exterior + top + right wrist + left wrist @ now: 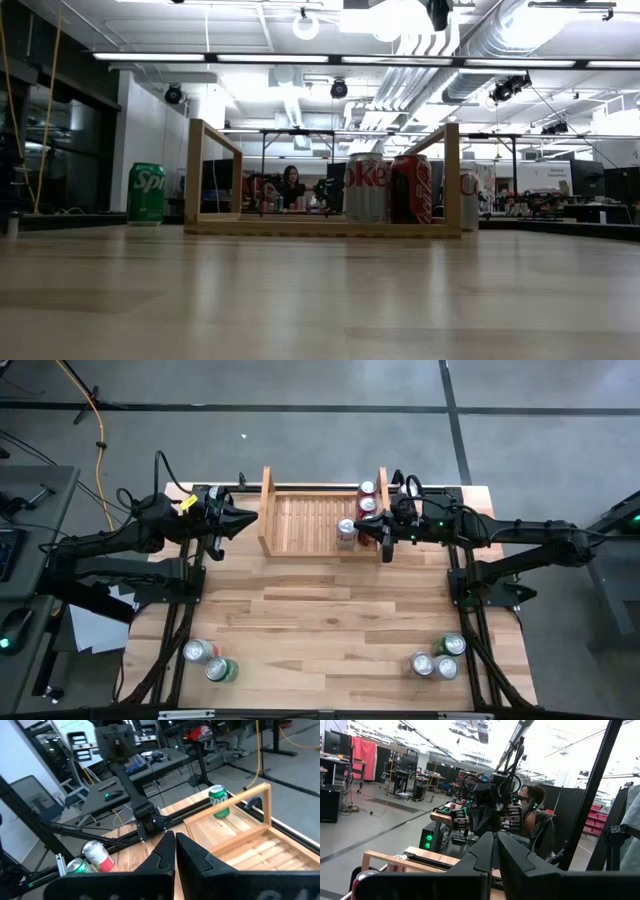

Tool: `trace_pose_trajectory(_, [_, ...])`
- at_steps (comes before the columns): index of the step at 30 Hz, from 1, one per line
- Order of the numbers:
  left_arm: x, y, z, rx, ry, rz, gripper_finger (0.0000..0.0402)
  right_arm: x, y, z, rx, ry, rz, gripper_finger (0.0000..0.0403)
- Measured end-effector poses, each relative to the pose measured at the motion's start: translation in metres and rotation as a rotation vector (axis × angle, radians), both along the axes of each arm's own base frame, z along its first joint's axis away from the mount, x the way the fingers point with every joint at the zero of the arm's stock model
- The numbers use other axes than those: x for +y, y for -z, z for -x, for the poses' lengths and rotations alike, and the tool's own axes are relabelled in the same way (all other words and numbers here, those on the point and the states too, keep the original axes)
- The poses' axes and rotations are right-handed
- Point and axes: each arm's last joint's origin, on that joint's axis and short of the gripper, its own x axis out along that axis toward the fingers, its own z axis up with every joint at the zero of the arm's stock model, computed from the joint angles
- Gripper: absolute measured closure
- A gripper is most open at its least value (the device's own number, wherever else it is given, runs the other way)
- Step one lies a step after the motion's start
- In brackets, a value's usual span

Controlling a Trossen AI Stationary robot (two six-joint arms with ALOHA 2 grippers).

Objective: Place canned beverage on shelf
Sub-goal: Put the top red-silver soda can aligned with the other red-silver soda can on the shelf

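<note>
Now my right claw point(360, 531) is pressed together, empty, beside cans point(347, 530) on the shelf point(300, 520); left claw point(252, 517) also pressed together, outside it.

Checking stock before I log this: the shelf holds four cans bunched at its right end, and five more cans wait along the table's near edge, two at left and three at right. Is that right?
Nearly right. The high view shows the shelf holding four cans at its right end, and five spare cans along the near edge, two at left and three at right. But another green can stands outside the shelf's left board and a silver one outside its right, so seven cans wait.
</note>
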Motion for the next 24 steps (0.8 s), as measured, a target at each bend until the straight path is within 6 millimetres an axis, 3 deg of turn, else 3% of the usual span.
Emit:
trace_pose_trajectory(6, [0.0,0.0,0.0001,0.0,-0.001,0.0,0.0368,0.0001,-0.002,-0.0003,-0.008,-0.015,0.086,0.0392])
trace_pose_trajectory(10, [0.0,0.0,0.0001,0.0,-0.001,0.0,0.0358,-0.0012,-0.0023,-0.0002,-0.008,0.028,0.098,0.0351])
trace_pose_trajectory(14, [0.0,0.0,0.0001,0.0,-0.002,0.0,0.0349,-0.0023,-0.0022,0.0001,-0.005,0.067,0.101,0.0266])
trace_pose_trajectory(21, [0.0,0.0,0.0001,0.0,-0.002,0.0,0.0341,-0.0038,-0.0011,0.0007,0.001,0.121,0.065,0.0085])
trace_pose_trajectory(24, [0.0001,0.0,0.0,0.0,-0.002,0.0,0.0341,-0.0057,0.0013,0.0012,0.026,0.13,0.065,0.0034])
